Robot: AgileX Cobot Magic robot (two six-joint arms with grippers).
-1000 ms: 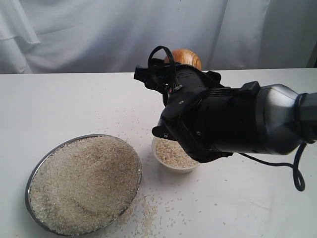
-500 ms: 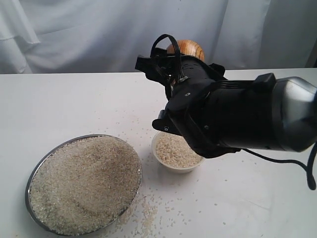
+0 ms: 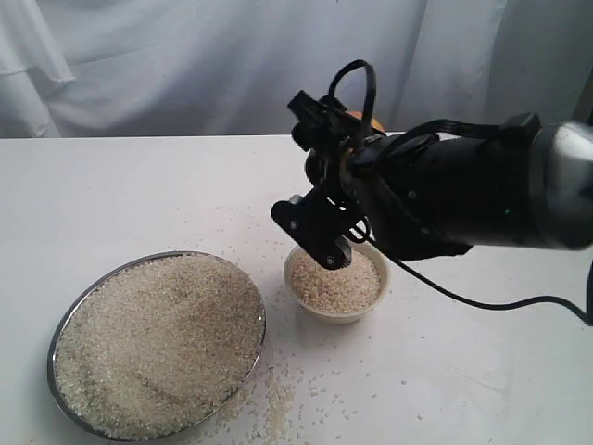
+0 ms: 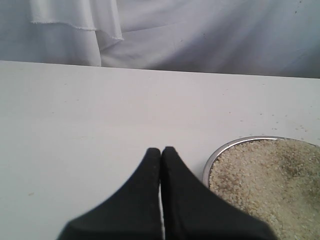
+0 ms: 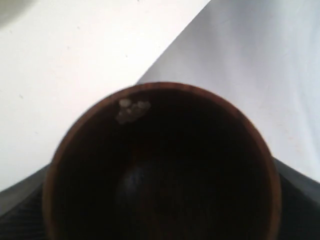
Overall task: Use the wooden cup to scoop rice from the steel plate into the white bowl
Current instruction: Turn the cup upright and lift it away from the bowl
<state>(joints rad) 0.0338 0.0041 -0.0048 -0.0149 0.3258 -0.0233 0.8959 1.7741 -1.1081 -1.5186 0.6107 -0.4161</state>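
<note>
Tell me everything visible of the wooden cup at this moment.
The wooden cup is round, of brown wood with a reddish rim and a dark inside. It looks all but empty: only a few grains of rice cling inside the rim. The right tool grips it from both sides. In the exterior view only a sliver of orange-brown wood shows behind the tool.

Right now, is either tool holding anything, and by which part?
The right tool holds the wooden cup by its outer sides. The left tool is shut, holding nothing.
</note>
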